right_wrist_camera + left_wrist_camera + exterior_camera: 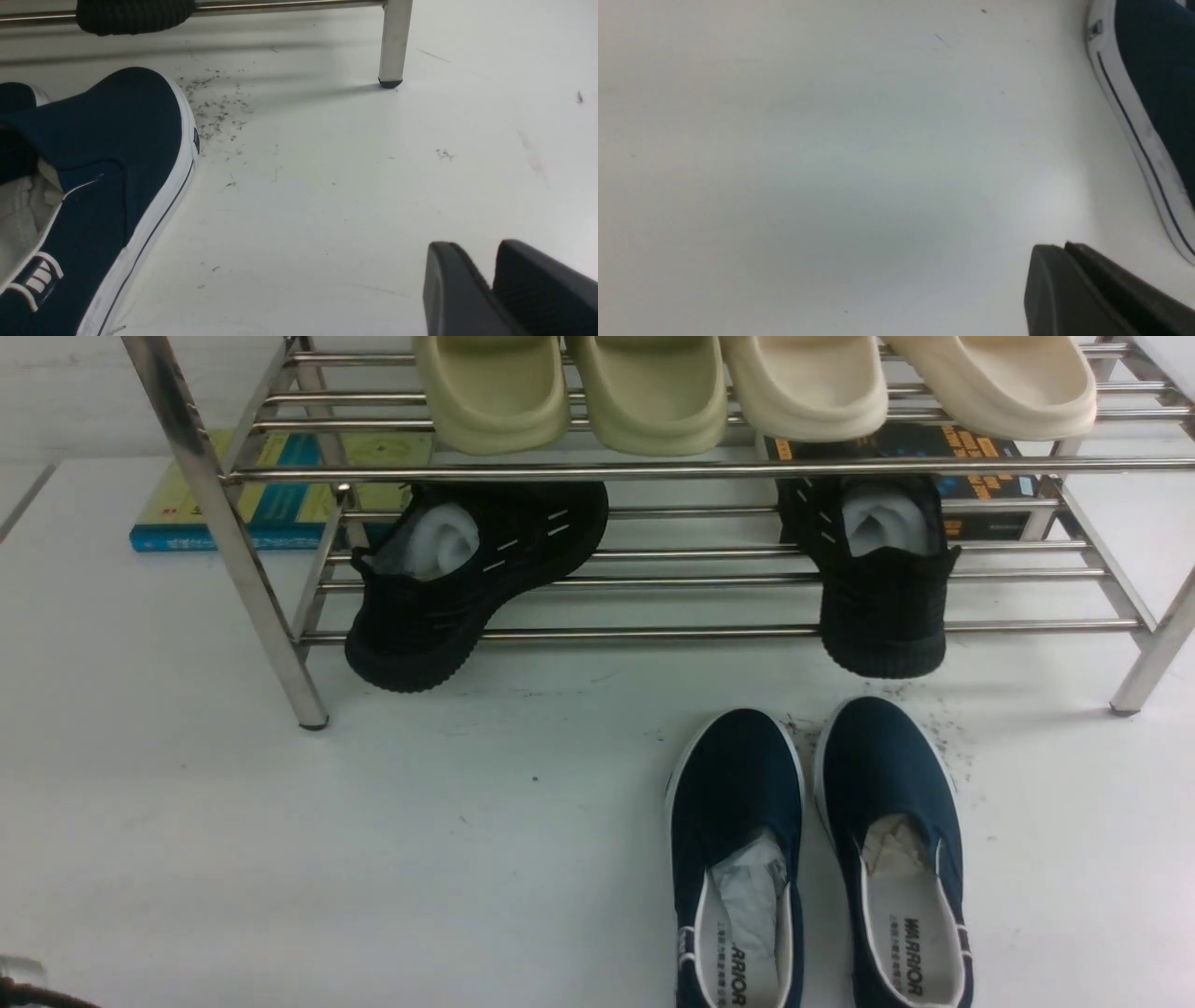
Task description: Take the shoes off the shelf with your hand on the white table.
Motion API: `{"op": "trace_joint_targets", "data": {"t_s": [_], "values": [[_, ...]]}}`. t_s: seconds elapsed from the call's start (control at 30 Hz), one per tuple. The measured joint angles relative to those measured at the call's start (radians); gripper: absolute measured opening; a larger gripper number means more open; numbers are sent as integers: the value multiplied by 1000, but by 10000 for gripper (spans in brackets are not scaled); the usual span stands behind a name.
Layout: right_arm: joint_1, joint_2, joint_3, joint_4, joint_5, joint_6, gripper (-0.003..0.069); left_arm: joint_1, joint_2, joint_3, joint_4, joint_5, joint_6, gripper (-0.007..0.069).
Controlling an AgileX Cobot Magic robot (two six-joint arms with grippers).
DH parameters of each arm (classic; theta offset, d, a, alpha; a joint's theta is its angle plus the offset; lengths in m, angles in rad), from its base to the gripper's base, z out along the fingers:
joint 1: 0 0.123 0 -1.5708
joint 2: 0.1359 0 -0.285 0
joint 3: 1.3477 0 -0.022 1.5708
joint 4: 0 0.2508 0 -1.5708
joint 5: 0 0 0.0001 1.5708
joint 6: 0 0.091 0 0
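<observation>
While both grippers, left (1069, 249) closed and right (483, 261) slightly parted, hold nothing, the shoes (817, 859) sit lower right on the table (280, 859).

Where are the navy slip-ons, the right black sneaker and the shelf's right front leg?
navy slip-ons (738, 784): front view, toe of the left shoe of the pair.
right black sneaker (882, 616): front view, knit heel end overhanging the lower rail.
shelf's right front leg (395, 42): right wrist view, mid-tube above the foot cap.
</observation>
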Motion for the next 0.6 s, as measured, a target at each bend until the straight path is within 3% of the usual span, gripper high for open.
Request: {"op": "trace_joint_targets", "data": {"t_s": [0.07,0.1,0.13,0.27,0.6], "values": [[0,0,0,0,0,0,169,132,-63,23,-51,-12,136,41],[0,0,0,0,0,0,169,142,-68,25,-52,-13,144,41],[0,0,0,0,0,0,172,224,-110,42,-62,-15,189,43],[0,0,0,0,0,0,175,355,-172,97,-67,-15,180,44],[0,0,0,0,0,0,187,479,-290,136,-93,20,203,54]]}}
